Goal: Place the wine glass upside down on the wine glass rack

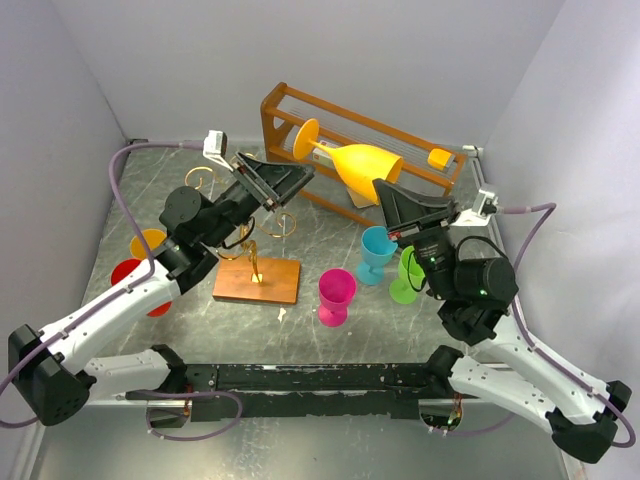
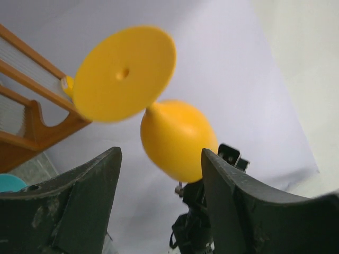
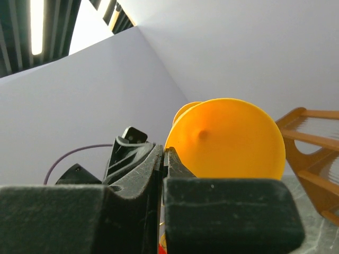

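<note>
**Wine glass** (image 1: pixel 362 165), yellow: airborne, lying sideways, foot twd L gripper, over the table's far side.
**R gripper** (image 1: pixel 388 195): pinched on bowl rim, carrying it.
**L gripper** (image 2: pixel 159 159): jaws wide, near foot; prob. set for regrip so glass can invert.
**Wine glass rack** (image 1: pixel 256 262): under L arm, no glass on it yet.

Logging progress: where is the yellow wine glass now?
In the top view, the yellow wine glass is aloft at center-right, gripped at its bowl by the right pincer, lying sideways before the brown wooden shelf.
</note>
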Controlling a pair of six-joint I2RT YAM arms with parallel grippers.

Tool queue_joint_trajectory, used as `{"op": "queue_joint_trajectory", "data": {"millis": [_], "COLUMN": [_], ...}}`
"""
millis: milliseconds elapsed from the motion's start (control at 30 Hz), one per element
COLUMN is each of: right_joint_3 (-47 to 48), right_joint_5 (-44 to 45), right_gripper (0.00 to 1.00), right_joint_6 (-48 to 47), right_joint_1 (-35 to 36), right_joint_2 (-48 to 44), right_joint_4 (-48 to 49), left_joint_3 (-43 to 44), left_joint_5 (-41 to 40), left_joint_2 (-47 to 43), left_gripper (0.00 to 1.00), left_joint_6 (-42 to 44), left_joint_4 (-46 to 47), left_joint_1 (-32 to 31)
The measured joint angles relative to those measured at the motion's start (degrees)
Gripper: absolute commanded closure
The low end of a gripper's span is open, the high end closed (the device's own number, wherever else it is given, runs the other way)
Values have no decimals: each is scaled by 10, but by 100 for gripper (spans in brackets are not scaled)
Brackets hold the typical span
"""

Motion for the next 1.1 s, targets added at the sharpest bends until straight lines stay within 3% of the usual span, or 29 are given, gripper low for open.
{"op": "queue_joint_trajectory", "data": {"millis": [333, 1100], "right_joint_3": [-49, -65], "right_joint_5": [-22, -104], "right_gripper": [100, 100], "right_joint_6": [64, 118], "right_joint_1": [0, 0], "right_joint_2": [-17, -14], "right_joint_4": [9, 16], "left_joint_3": [28, 43], "left_joint_5": [-119, -151], "left_joint_2": [34, 40], "left_gripper": [40, 57], "left_joint_6": [-17, -16], "left_joint_4": [13, 4], "left_joint_1": [-35, -38]}}
